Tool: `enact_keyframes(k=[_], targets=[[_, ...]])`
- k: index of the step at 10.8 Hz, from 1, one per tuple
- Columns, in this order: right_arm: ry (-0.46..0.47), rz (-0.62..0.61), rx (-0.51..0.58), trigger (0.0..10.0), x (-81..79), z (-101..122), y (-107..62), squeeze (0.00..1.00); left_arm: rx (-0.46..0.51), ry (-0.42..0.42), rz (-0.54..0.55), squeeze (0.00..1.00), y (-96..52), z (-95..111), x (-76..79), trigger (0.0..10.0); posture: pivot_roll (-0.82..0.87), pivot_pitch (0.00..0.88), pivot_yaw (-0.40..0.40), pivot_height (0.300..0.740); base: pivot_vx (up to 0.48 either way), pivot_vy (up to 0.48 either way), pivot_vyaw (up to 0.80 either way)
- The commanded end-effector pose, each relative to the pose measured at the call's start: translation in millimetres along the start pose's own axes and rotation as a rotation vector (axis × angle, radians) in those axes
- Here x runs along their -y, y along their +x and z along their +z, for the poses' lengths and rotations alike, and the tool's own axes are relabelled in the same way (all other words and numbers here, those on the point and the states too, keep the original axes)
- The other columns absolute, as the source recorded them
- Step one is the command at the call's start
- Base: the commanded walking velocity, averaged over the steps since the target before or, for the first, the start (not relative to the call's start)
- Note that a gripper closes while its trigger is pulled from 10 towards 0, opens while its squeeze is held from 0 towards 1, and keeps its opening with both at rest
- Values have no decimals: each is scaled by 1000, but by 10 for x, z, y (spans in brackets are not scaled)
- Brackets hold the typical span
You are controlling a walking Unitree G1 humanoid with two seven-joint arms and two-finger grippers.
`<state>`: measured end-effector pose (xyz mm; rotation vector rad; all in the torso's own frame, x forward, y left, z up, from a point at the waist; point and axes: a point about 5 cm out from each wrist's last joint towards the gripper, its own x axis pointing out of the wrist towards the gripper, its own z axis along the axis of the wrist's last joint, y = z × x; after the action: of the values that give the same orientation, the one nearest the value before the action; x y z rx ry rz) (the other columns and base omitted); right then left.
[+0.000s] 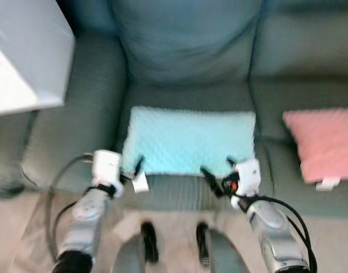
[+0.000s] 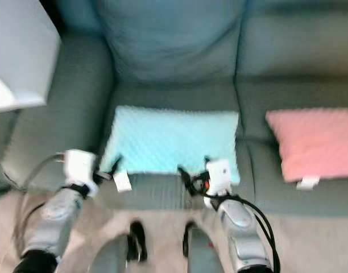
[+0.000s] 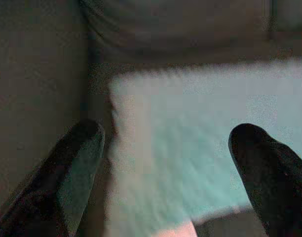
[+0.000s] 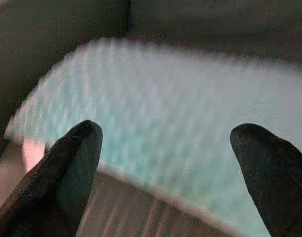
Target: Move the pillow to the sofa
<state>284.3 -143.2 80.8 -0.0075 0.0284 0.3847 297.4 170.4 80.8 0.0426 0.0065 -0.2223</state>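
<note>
Pillow (image 1: 188, 141) flat on sofa (image 1: 94, 108) seat, hands apart.

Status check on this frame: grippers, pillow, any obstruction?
Left gripper and right gripper open at the light blue pillow's front corners. Pillow flat on the sofa seat. Pink pillow apart, rightward.

Home living room, teal sofa (image 1: 185, 51), pink cushion (image 1: 322, 142), carpeted floor (image 1: 26, 227)
</note>
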Motion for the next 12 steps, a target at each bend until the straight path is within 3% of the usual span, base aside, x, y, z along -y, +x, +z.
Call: enact_keyframes(k=[1, 2, 4, 6, 8, 9, 10, 12], targets=[[8, -62, -12, 10000, 12, -37, -50, 0, -21, -17, 58, 0, -105, -66, -94, 10000, -127, 106, 73, 740, 0, 0, 0], [-42, -123, -39, 10000, 53, -95, -68, 0, -13, -19, 72, 0, -175, -80, -124, 10000, -139, 68, 75, 740, 0, 0, 0], [-37, -202, -60, 10000, 195, -117, -89, 0, -69, -30, 184, 0, -272, -195, -261, 10000, -133, 30, 66, 740, 0, 0, 0], [-90, -211, -103, 10000, 321, -159, -124, 0, -105, -22, 228, 0, -386, -304, -317, 10000, -112, 36, 39, 740, 0, 0, 0], [-110, -184, -89, 10000, 304, -102, -121, 0, -209, -35, 301, 0, -745, -581, -434, 10000, -115, 28, 11, 740, 0, 0, 0], [-105, -176, -94, 10000, 292, -121, -140, 0, -230, -35, 324, 0, -815, -643, -452, 10000, -115, 25, 4, 740, 0, 0, 0], [-103, -138, -101, 10000, 216, -138, -163, 0, -245, -36, 357, 0, -854, -697, -494, 10000, -122, 20, -9, 740, 0, 0, 0], [-119, -97, -96, 10000, 166, -120, -139, 0, -219, -32, 378, 0, -710, -624, -511, 10000, -122, 10, -32, 740, 0, 0, 0]])
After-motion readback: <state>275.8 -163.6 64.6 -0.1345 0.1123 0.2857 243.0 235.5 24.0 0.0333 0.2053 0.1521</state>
